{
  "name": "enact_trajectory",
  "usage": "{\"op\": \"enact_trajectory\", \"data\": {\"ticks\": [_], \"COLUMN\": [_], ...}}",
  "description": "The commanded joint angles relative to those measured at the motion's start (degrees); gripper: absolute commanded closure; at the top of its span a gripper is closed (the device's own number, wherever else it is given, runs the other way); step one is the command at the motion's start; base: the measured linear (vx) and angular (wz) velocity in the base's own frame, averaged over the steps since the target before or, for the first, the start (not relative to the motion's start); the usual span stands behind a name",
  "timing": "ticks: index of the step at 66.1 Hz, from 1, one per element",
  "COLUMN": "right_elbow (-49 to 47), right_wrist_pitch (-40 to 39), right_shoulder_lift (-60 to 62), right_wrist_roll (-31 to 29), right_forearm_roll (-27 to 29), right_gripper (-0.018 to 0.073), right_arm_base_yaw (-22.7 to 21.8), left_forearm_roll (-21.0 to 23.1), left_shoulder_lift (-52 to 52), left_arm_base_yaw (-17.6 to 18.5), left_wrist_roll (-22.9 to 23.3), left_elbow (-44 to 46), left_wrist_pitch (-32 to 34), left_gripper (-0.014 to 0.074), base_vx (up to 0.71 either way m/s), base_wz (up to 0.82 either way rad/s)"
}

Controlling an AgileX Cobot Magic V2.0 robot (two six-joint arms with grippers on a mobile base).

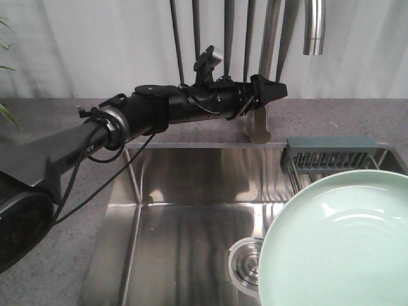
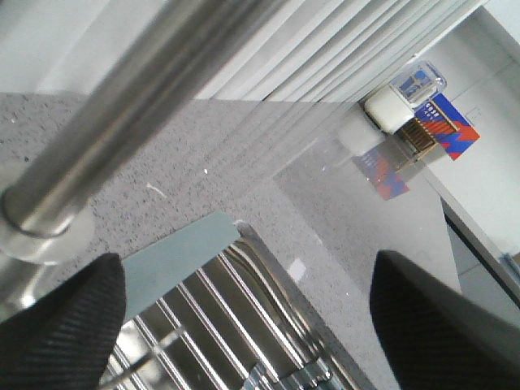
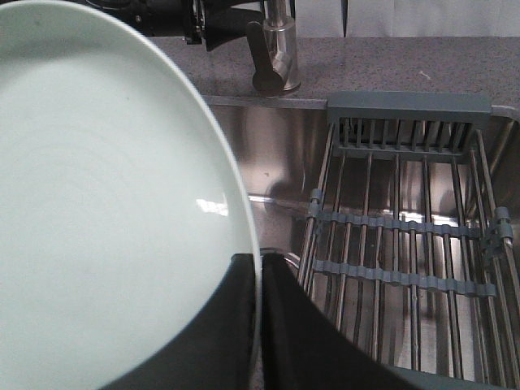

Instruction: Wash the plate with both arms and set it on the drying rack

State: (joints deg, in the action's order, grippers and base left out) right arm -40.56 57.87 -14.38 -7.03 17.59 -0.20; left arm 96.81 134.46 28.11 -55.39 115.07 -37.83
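1. The plate (image 1: 338,242) is held up over the sink (image 1: 191,185), at about 4 o'clock in the front view. It is tilted with its hollow face toward the camera, and it hides part of the drain (image 1: 244,264).
2. The right gripper (image 3: 258,325) is clamped on the plate's rim at roughly 5 o'clock of the plate. One black finger lies on the pale green face and the other sits behind the edge.
3. The drying rack (image 3: 406,244) lies across the right part of the sink, at 12 o'clock from the plate.
4. The left gripper (image 1: 273,92) reaches over the sink's back edge at 12 o'clock, just beside the faucet (image 1: 258,124).
5. Its fingers (image 2: 65,333) stand wide apart, and the grey counter (image 2: 341,236) and the rack's end show between them.
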Motion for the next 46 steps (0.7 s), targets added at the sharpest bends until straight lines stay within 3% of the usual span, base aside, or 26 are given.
{"op": "enact_trajectory", "data": {"ticks": [1, 35, 46], "right_elbow": [-1.26, -1.26, -1.26], "right_wrist_pitch": [-4.37, -4.37, -4.37], "right_shoulder_lift": [-0.82, -0.82, -0.82], "right_wrist_roll": [0.05, 0.05, 0.05], "right_forearm_roll": [0.76, 0.76, 0.76], "right_gripper": [0.0564, 0.0564, 0.0564], "right_arm_base_yaw": [-0.34, -0.34, -0.34], "left_forearm_roll": [5.68, 5.01, 5.07], "left_shoulder_lift": [-3.35, -3.00, -3.00], "left_arm_base_yaw": [0.58, 1.92, 1.85], "left_wrist_roll": [0.72, 2.96, 2.96], "left_elbow": [2.03, 2.03, 2.03], "left_wrist_pitch": [-2.16, -19.08, -20.34], "left_gripper": [0.0016, 0.0016, 0.0016], "base_vx": [0.00, 0.00, 0.00], "base_wz": [0.00, 0.00, 0.00]}}
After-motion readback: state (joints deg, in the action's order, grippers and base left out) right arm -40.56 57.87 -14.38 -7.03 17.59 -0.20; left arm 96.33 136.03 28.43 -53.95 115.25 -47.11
